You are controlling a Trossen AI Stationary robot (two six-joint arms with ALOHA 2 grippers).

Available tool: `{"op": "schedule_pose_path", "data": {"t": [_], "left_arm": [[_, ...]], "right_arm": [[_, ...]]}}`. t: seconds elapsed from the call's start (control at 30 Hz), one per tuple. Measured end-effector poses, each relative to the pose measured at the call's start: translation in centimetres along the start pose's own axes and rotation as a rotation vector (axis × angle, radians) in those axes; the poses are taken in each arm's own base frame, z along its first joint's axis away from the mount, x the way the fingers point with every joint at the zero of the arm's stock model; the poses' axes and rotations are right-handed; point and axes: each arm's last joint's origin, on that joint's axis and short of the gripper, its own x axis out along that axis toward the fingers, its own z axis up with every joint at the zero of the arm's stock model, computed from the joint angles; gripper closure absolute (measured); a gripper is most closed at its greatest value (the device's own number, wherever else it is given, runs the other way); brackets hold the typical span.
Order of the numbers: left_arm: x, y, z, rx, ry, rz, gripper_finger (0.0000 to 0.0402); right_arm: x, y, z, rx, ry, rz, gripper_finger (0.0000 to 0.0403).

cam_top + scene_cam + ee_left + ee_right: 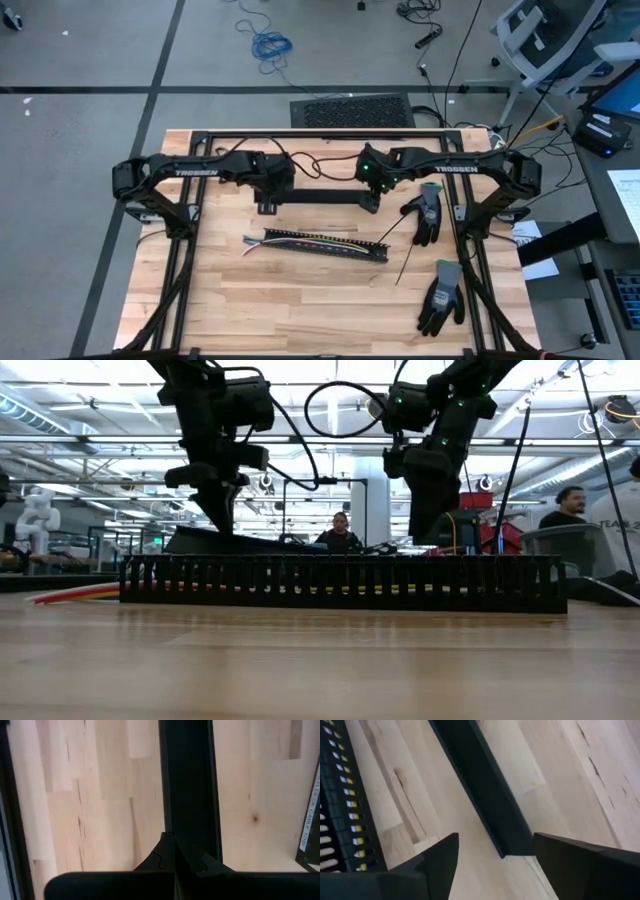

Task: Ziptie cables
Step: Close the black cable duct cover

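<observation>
A: Black slotted cable duct point(322, 245) lying across the middle of the wooden table point(300, 310), and the cables point(262, 241) are running right down inside it. Long axis goes side to side across the table, dropping slightly toward the right arm's side.

B: Which end sticks out?

A: The end on the left arm's side. Loose coloured strands fan out of the duct there; from table level you can see yellow and red ones point(75, 594) lying flat on the wood just past the duct's end. I can't make out a black tip from here.

B: Anything nearer the front edge?

A: A grey-and-black work glove point(441, 297) at the front right. A thin black strip point(408, 262) lies just beyond it, between glove and duct end. A second glove point(426, 213) sits farther back, with another thin black strip point(392, 232) slanting from it toward the duct's end.

B: And the arms?

A: Both are behind the duct, at a flat black bar point(320, 198) held up off the table. Left gripper point(174, 851) is over the bar's left end, fingers closed on its edge, holding it. Right gripper point(495, 855) is over the bar's right end, fingers spread wide and empty, the bar's end showing between them.

B: Beyond the table?

A: Grey floor, a coiled blue cord point(270, 44), and people point(340, 530) seated in the room behind.
</observation>
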Motion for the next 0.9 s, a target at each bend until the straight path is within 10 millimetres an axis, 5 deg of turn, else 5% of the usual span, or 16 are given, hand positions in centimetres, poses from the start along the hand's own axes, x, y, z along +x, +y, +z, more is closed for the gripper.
{"op": "schedule_pose_path", "data": {"t": [0.33,0.67,0.9], "left_arm": [[-0.7,-1.8,0.6,0.084,-0.011,0.032,0.0401],[-0.9,-2.9,1.0,0.133,0.009,0.105,0.0401],[-1.0,-3.1,1.1,0.143,0.024,0.15,0.0402]], "right_arm": [[0.7,-0.5,-0.1,-0.057,0.01,0.119,0.0168],[3.5,-0.4,-0.3,-0.032,0.125,0.342,0.0177],[5.2,-0.5,-0.5,-0.036,0.17,0.346,0.0177]]}}
